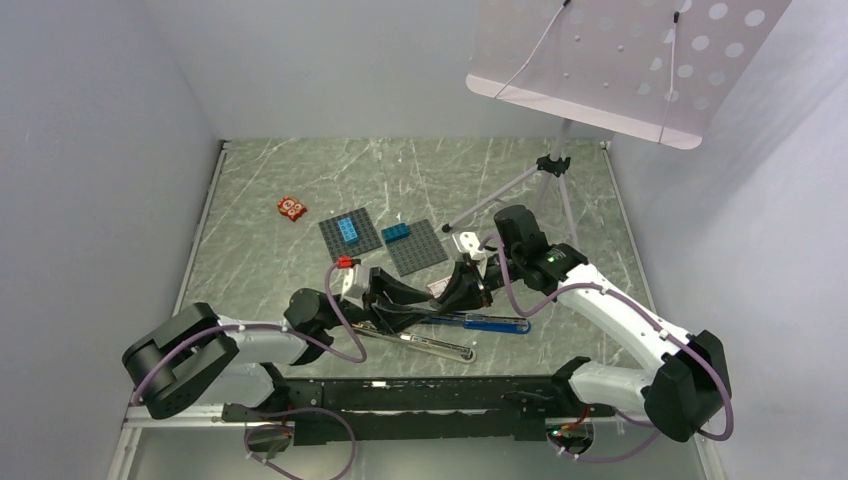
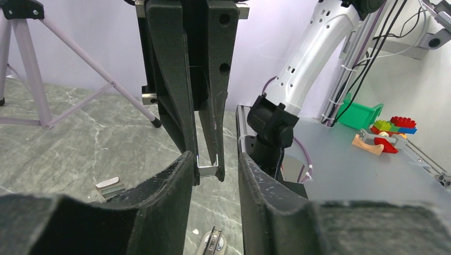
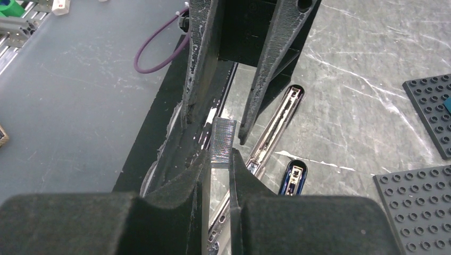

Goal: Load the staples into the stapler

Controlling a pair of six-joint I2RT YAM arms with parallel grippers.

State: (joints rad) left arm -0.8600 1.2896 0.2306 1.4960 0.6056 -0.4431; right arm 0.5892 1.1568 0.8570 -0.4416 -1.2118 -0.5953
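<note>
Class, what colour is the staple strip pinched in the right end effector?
The staple strip is silver-grey, finely ribbed; clearest in the right wrist view.

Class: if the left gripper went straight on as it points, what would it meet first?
Probably the staple strip held by the right gripper, just ahead of the left gripper's open jaws; depth unclear.

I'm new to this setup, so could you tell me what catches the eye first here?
The right gripper pinches a silver staple strip in mid-air between the arms, while the left gripper, open, straddles its free end. Below them lies the opened stapler, chrome rail bared.
</note>
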